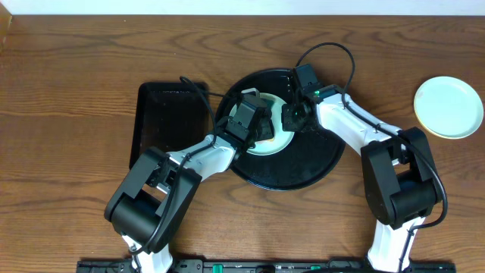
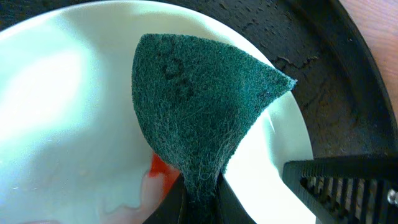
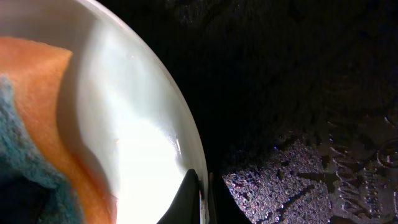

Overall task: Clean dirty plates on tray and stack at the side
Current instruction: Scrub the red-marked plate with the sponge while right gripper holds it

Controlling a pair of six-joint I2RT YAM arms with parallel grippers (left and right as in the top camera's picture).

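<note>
A pale mint plate (image 1: 274,143) lies on the round black tray (image 1: 307,163). My left gripper (image 1: 254,120) hangs over it, shut on a dark green scouring pad (image 2: 199,112) that stands on the plate (image 2: 62,93). The pad's orange-red sponge side (image 2: 163,172) shows beside its lower edge, right by the left gripper (image 2: 199,196). My right gripper (image 1: 292,115) is shut on the plate's right rim; in its wrist view the right gripper (image 3: 203,190) pinches the thin white rim (image 3: 186,146). The pad's orange and teal side (image 3: 31,118) shows at the left there.
A second pale plate (image 1: 449,107) sits on the wooden table at the far right. A rectangular black tray (image 1: 168,121) lies left of the round one. The right gripper's ribbed body (image 2: 348,186) is close beside the plate's rim.
</note>
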